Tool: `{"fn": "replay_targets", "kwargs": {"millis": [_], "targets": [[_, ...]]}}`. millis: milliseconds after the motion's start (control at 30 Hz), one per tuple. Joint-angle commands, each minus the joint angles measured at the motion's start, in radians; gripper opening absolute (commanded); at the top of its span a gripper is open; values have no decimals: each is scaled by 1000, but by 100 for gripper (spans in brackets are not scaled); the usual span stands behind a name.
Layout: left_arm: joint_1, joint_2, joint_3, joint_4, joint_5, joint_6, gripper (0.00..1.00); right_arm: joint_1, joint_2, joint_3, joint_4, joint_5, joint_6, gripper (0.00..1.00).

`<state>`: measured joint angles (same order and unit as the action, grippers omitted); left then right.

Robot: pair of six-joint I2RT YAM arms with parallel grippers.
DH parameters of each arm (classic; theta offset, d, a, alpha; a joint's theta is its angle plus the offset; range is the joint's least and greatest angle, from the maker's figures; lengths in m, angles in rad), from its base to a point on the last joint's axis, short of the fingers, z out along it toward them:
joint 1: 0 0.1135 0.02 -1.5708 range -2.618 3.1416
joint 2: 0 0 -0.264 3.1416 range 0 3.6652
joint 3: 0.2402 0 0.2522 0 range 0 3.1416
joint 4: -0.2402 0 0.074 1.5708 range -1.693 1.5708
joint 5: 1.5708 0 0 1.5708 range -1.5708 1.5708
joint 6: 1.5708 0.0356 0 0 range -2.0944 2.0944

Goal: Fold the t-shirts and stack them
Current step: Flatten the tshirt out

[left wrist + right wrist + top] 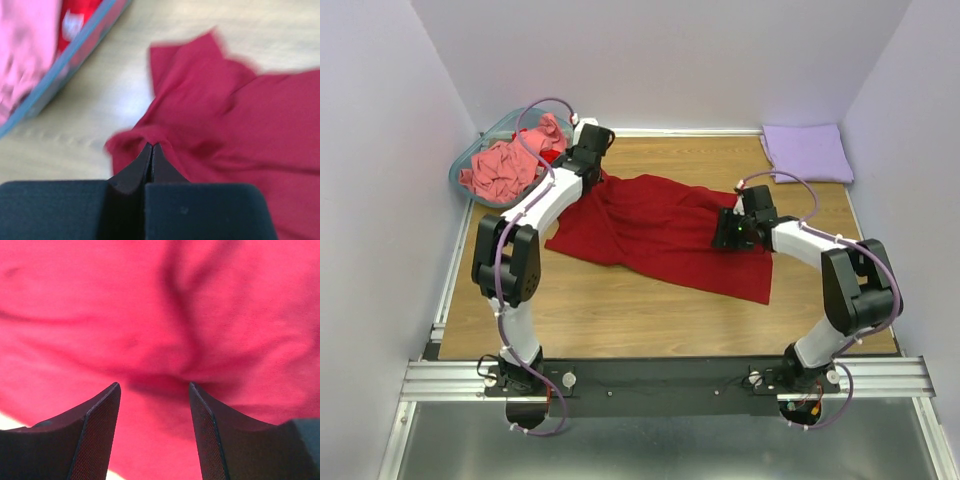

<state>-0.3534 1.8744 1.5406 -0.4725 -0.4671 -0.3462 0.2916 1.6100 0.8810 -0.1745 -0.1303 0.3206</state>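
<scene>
A wooden table (650, 310) is seen from above, enclosed by pale walls on three sides. Most of its middle is covered by the dark red t-shirt (660, 235), which is spread out unfolded and creased. It runs from the far left, beside the basket, down towards the near right.

A translucent teal plastic basket (480, 140) is set in the far left corner of the table, just beside the red cloth. The salmon-pink t-shirt (500, 170) is heaped inside it in a crumpled pile, with a little red cloth showing at its right side. In the far right corner, well apart from the rest, the lavender t-shirt (807, 152) is laid flat and folded into a neat rectangle.

The left gripper (590, 170) is reached out to the far left corner of the dark red t-shirt (250, 125). In the left wrist view its fingers are pressed together, and a raised ridge of the red cloth is pinched at their tips (151, 147). The basket's rim (75, 55) and the pink cloth (25, 50) are seen blurred at the upper left of that view.

The right gripper (725, 235) is held over the right part of the shirt. In the right wrist view its fingers are spread apart (155, 385), nothing is held between them, and the view is filled by the red cloth (150, 305).
</scene>
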Motion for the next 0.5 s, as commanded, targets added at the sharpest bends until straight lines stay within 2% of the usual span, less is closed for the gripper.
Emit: {"fn": "replay_targets", "kwargs": {"millis": [0,100,167,200,267,367,433,467], "targets": [[-4,63,96,104,54,33,3,-81,68,15,-20,66,57,64],[-2,110,142,123,65,42,11,-129,102,32,-20,72,74,64],[-2,120,176,144,79,50,22,-163,135,41,-23,75,83,64],[-4,118,182,156,85,52,32,-169,143,52,-25,96,84,64],[-4,97,181,172,110,52,42,-169,134,64,-29,104,75,64],[-2,2,95,216,127,49,60,-158,91,78,-28,25,29,64],[-1,-99,32,245,124,38,65,-122,30,88,-25,2,-24,65],[2,-138,-40,253,122,30,66,-62,9,95,-26,1,-43,65]]}}
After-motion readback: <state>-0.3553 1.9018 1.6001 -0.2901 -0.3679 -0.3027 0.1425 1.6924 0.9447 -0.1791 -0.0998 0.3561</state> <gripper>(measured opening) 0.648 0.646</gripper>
